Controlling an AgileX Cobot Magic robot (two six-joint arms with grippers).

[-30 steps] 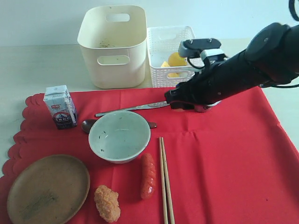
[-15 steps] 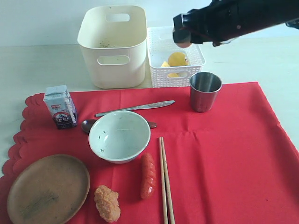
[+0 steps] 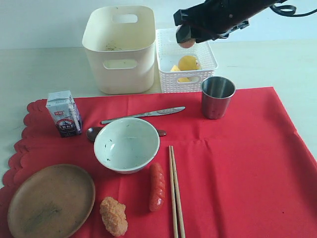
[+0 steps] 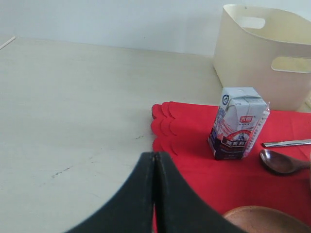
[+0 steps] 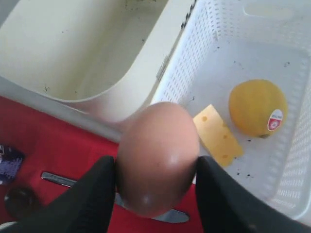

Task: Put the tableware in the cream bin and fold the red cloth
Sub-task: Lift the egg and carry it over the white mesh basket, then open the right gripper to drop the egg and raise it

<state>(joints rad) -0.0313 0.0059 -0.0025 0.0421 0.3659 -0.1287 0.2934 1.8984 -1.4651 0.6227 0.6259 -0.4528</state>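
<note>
Right gripper (image 3: 184,34), upper right of the exterior view, grips a brown egg (image 5: 158,145) above the white basket (image 3: 210,62); left gripper (image 4: 154,189) is closed, empty. Red cloth (image 3: 247,173) fills the lower frame; cream bin (image 3: 119,49) stands upper centre; wooden plate (image 3: 49,201) lower left, bowl (image 3: 127,144) centre, steel cup (image 3: 217,96) beside the basket.

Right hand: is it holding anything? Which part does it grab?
Yes. The right hand holds a brown egg, pinched around its middle, with one finger pressing on each side.
</note>
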